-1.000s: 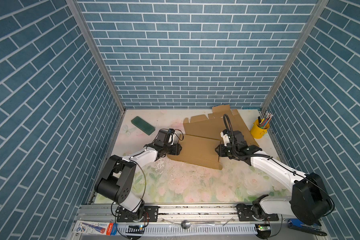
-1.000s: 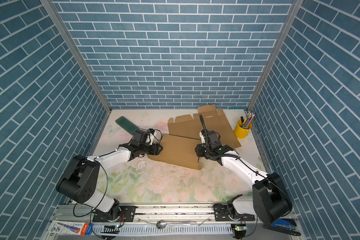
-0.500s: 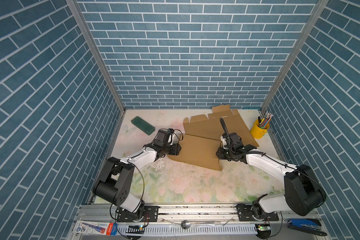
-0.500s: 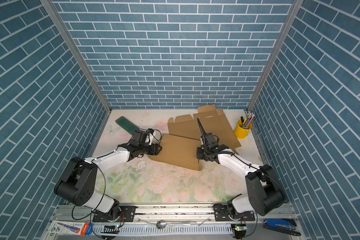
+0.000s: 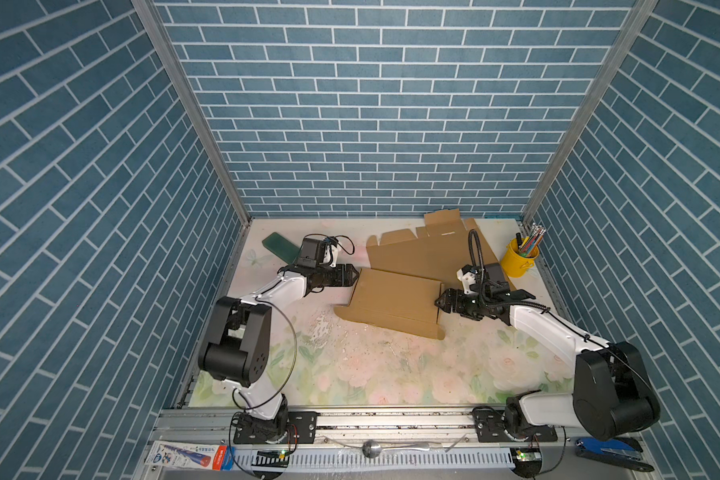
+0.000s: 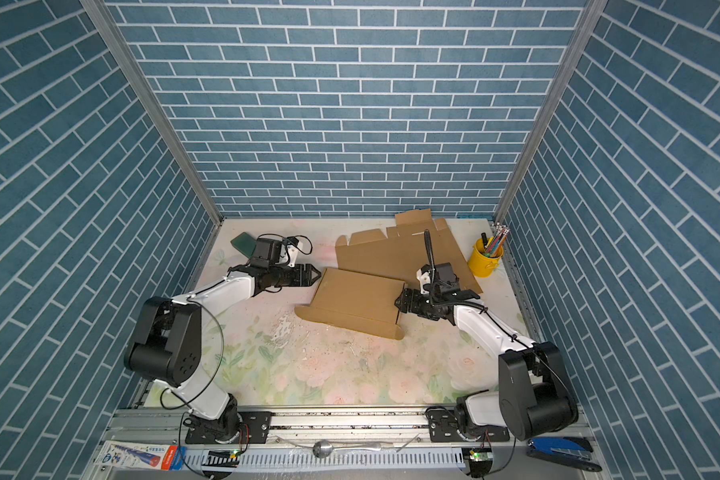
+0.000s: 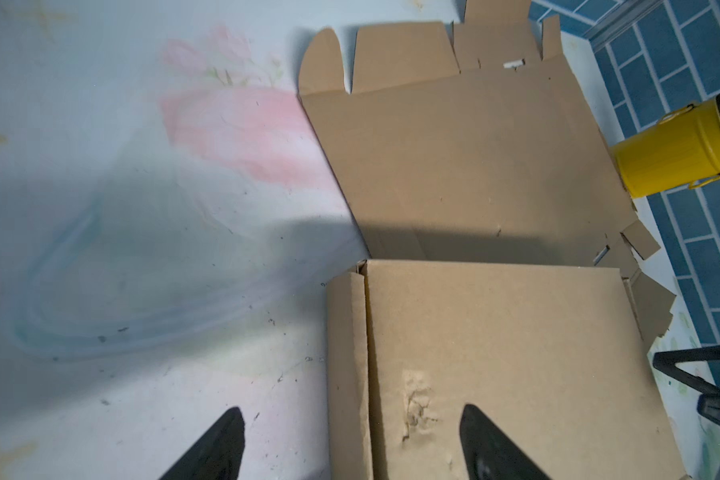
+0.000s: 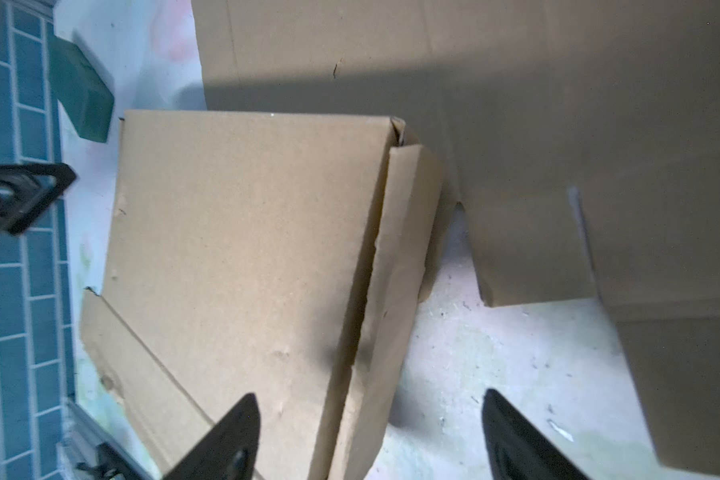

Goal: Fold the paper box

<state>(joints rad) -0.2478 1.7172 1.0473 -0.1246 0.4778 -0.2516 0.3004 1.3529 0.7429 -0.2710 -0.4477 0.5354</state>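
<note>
Two grippers flank the paper box [image 5: 395, 301] on the table [image 5: 371, 374]: left gripper [image 5: 352, 275] spread wide at its left edge, right gripper [image 5: 438, 300] wide at its right. We cannot tell whether either touches it; wrist views crop their fingers [image 7: 221, 449].

near mat [image 5: 371, 365] lies open; flat cardboard [image 5: 425, 253] and yellow cup [image 5: 516, 268] fill the far right

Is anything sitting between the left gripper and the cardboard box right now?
Nothing visible does. The left gripper is open at the left edge of the cardboard box, jaws straddling its folded side flap.
</note>
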